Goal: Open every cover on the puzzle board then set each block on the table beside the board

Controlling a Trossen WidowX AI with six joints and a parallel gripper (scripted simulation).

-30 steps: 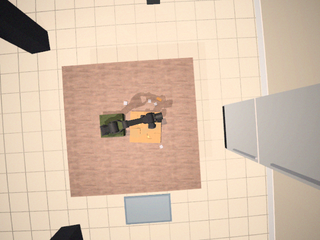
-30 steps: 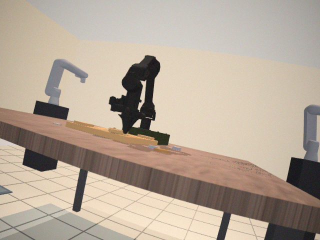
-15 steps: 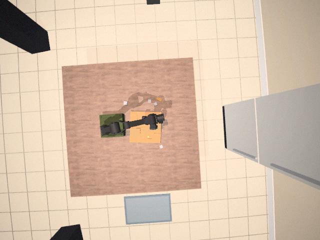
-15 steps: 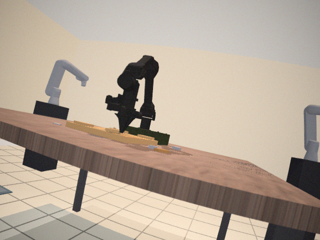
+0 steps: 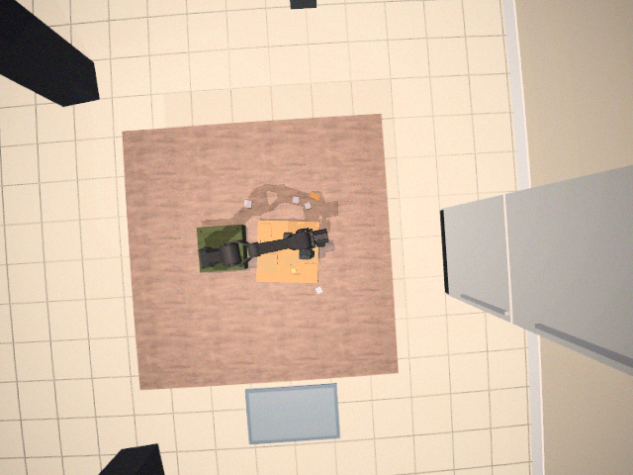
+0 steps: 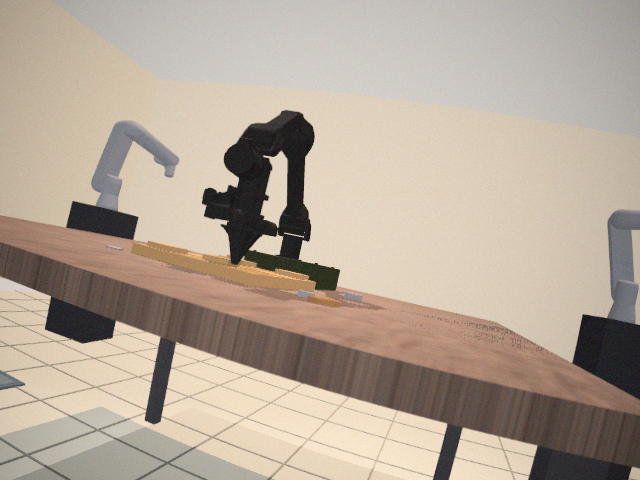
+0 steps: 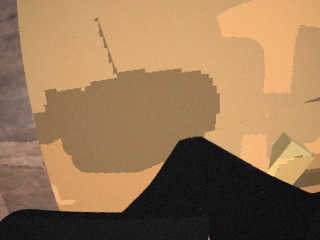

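The orange puzzle board [image 5: 265, 276] [image 6: 222, 269] [image 7: 60, 50] lies in front of the arm's base. My gripper [image 6: 235, 261] [image 7: 191, 147] is shut and empty, its tips low at the board's top. The arm and its shadow hide much of the board's covers and wells. A pale yellow raised piece [image 7: 296, 159] shows beside the fingers in the wrist view. A small yellow piece [image 5: 293, 270] shows near the board's lower edge. Beside the board's upper side lie an orange block [image 5: 315, 196] [image 6: 323, 301] and grey blocks [image 5: 247, 204] [image 5: 295, 200] [image 5: 307, 206]. Another pale block [image 5: 318, 290] [image 6: 114, 248] lies past the lower right corner.
The green base plate [image 5: 222, 233] [image 6: 321, 276] stands next to the board under the arm. The brown table [image 5: 255, 337] [image 6: 413, 330] carries everything. Pale robot arms [image 6: 111, 155] [image 6: 620, 258] stand on black pedestals beyond the table.
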